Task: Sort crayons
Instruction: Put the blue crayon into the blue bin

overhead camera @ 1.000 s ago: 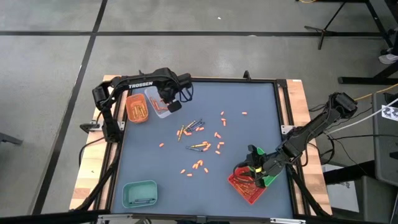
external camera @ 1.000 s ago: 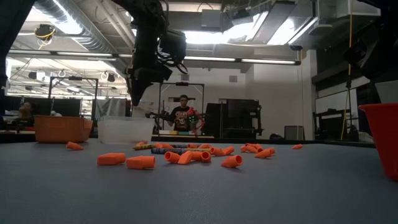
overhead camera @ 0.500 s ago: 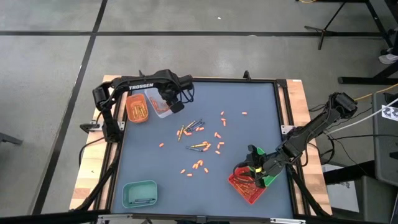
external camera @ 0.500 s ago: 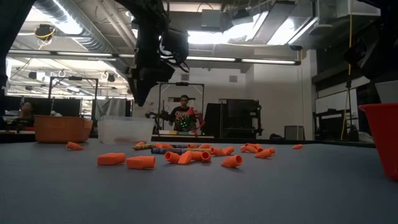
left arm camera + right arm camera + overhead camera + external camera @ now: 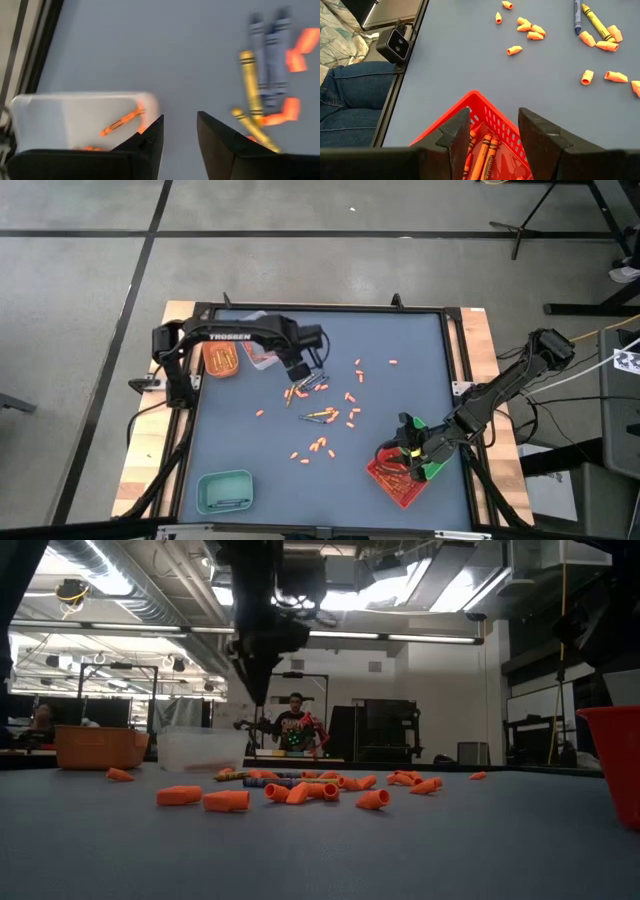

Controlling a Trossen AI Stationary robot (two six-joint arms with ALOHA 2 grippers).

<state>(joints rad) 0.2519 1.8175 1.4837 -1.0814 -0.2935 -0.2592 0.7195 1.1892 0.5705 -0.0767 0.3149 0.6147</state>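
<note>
Short orange eraser caps lie scattered on the middle of the grey tabletop (image 5: 400, 320), with some yellow and blue crayons (image 5: 267, 65) among them. The left hand (image 5: 297, 372) hangs above the tabletop at 11 o'clock from this group, beside the clear tray (image 5: 75, 120); its fingers are a little apart and hold nothing. The right hand (image 5: 492, 125) waits over the red tray (image 5: 492, 122) at 5 o'clock, also apart and empty. More crayons lie in that tray.
</note>
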